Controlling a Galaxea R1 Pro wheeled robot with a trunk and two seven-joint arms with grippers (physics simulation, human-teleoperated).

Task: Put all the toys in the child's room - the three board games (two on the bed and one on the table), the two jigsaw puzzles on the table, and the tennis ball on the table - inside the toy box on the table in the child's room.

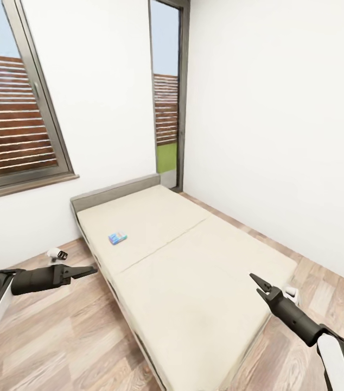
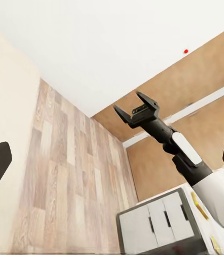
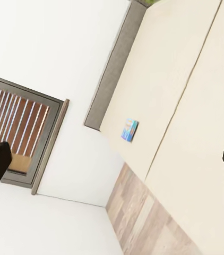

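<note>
1. One board game (image 1: 118, 238) is in sight: a small blue box lying flat on the bed (image 1: 193, 282), on the headboard-end half of the mattress, near the left edge. I also see it from the right wrist view (image 3: 129, 130), just beside the mattress edge.
2. The mattress has a seam across the middle; the box sits on the far side of it, well apart from both my grippers.
3. Left gripper (image 1: 88, 270) hangs over the wood floor (image 1: 58, 336) just off the bed's left side, empty. I can't tell if its jaws are spread or closed from the head view.
4. Right gripper (image 1: 260, 286) hovers at the foot end of the bed, jaws spread, holding nothing. The left wrist view shows it (image 2: 136, 109) clearly open.
5. Beyond: grey headboard (image 1: 115, 190), big window (image 1: 14, 108) on the left wall, a narrow glazed door (image 1: 165, 92) in the corner.
6. A small white and black object (image 1: 56, 253) near the left gripper is part of my left arm, its wrist camera.
</note>
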